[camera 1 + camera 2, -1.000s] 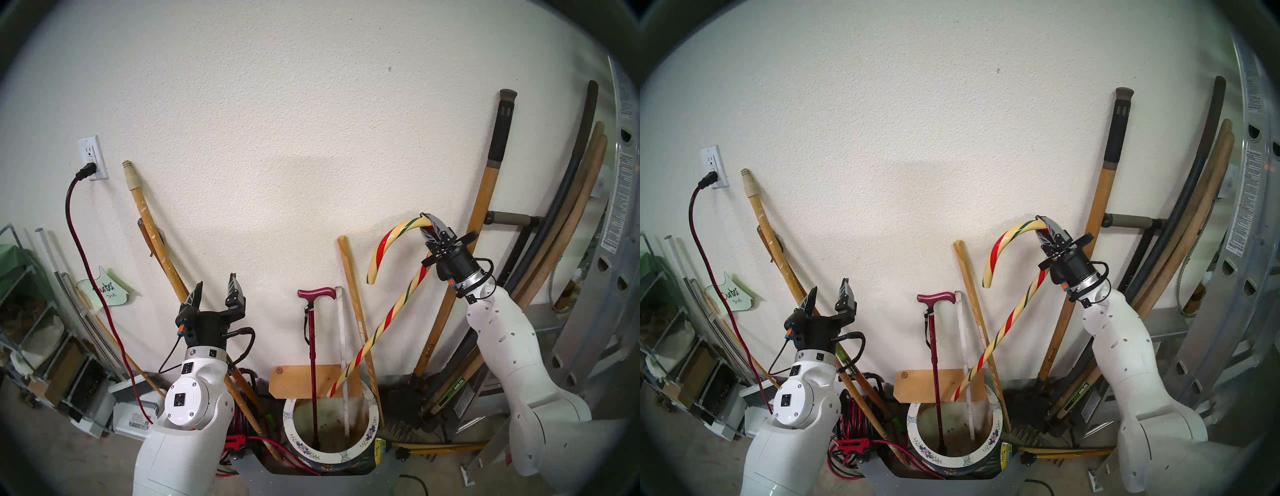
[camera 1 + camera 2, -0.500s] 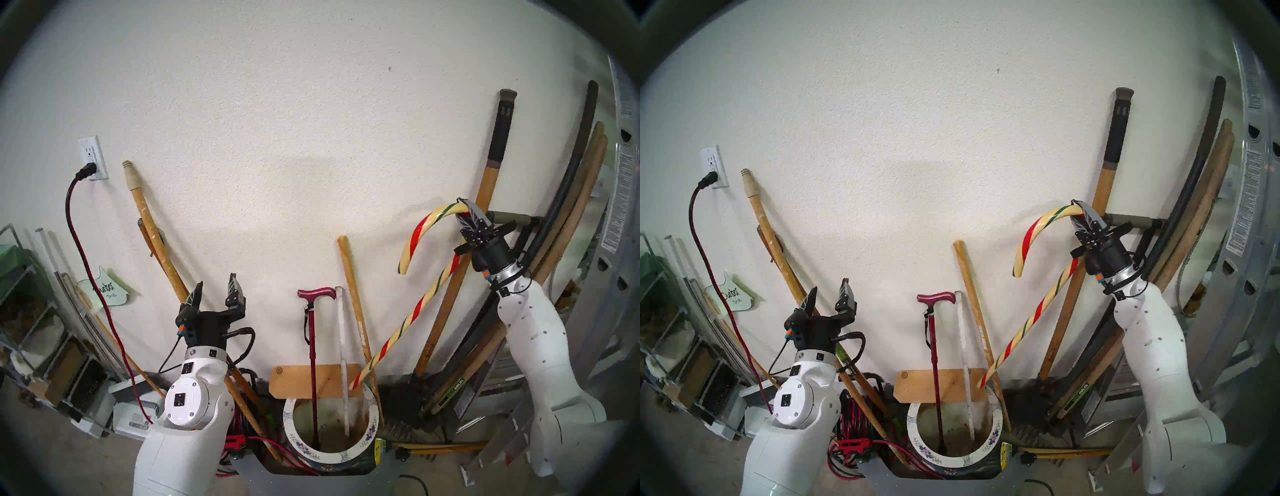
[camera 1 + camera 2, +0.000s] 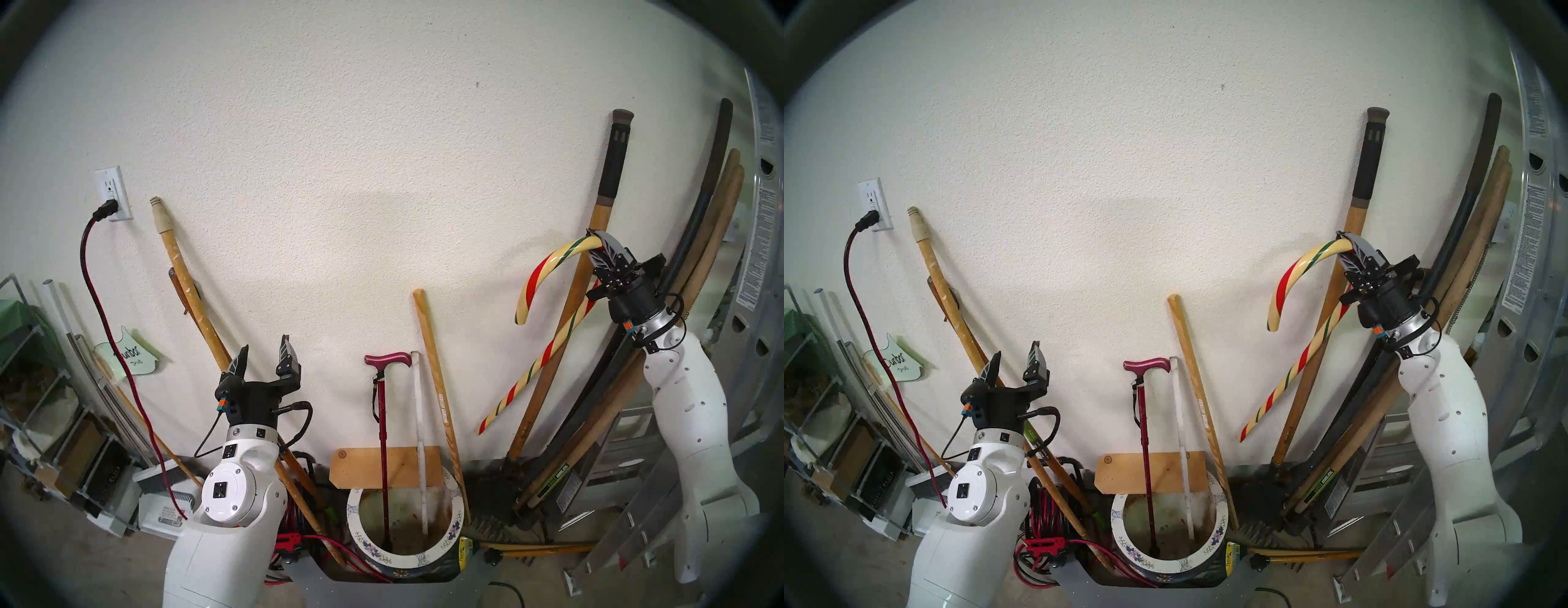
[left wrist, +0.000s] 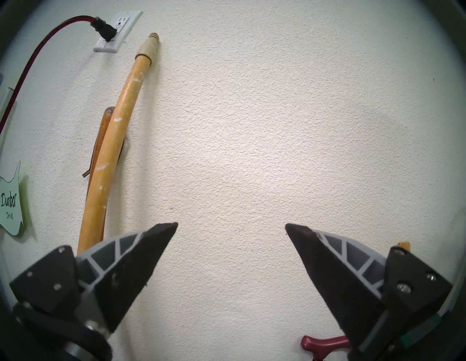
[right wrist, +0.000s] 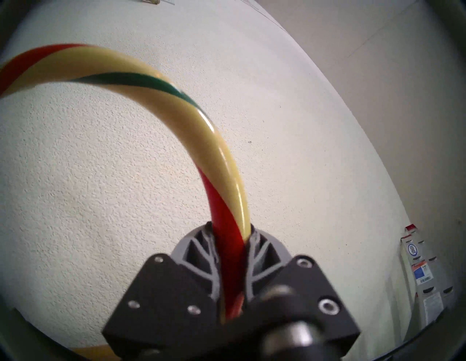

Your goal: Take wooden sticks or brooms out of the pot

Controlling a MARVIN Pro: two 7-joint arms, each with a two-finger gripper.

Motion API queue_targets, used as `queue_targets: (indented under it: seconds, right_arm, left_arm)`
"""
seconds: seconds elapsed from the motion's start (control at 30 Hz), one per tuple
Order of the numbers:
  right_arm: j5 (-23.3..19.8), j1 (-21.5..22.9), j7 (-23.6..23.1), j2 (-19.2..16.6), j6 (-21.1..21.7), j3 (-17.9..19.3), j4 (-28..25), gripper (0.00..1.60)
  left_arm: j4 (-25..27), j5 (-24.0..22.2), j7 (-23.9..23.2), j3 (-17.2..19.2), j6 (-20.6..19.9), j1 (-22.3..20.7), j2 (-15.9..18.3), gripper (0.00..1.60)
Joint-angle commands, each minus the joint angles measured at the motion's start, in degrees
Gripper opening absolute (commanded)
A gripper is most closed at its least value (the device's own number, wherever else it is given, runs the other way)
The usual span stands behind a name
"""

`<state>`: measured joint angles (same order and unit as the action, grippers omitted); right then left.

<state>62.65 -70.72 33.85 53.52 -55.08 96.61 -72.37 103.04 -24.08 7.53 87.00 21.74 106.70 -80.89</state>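
Pot (image 3: 405, 562) seen nearest, on floor, low centre. Magenta cane (image 3: 384, 429) and white slat (image 3: 421, 446) stood upright inside it. Left gripper (image 3: 265, 352) held above-left of pot, fingers spread wide, nothing between. Candy-cane stick (image 3: 539, 365) gripped at hook by right gripper (image 3: 604, 246), fingers clamped; lower tip hung clear of pot, before wall.

A garage or storage corner: aluminium ladder (image 3: 628, 539), long-handled garden tools (image 3: 551, 361) (leaning on the wall), coiled extension cord (image 3: 1045, 516)
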Motion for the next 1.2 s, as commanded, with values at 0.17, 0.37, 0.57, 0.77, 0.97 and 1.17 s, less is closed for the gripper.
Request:
queue_targets:
  seconds: [0.17,0.37,0.57,0.77,0.97,1.17]
  right_arm:
    - [-3.6,-7.1,-4.7,-3.7,0.1,-0.2,-3.6,0.00]
    - [-6.0,-12.0,-8.3,-4.8,0.1,-1.0,-4.6,0.00]
    - [-8.6,-16.2,-11.6,-5.7,0.1,-2.0,-5.4,0.00]
    - [-11.8,-20.0,-14.9,-6.5,0.1,-2.9,-6.2,0.00]
    - [-15.8,-24.2,-18.5,-7.2,0.1,-4.0,-6.5,0.00]
    - [-20.2,-28.0,-22.0,-8.1,0.1,-4.9,-7.0,0.00]
  left_arm:
    - [0.0,0.0,0.0,0.1,0.0,0.0,0.0,1.60]
    - [0.0,0.0,0.0,0.1,0.0,0.0,0.0,1.60]
    - [0.0,0.0,0.0,0.1,0.0,0.0,0.0,1.60]
    - [0.0,0.0,0.0,0.1,0.0,0.0,0.0,1.60]
    - [0.0,0.0,0.0,0.1,0.0,0.0,0.0,1.60]
    - [0.0,0.0,0.0,0.1,0.0,0.0,0.0,1.60]
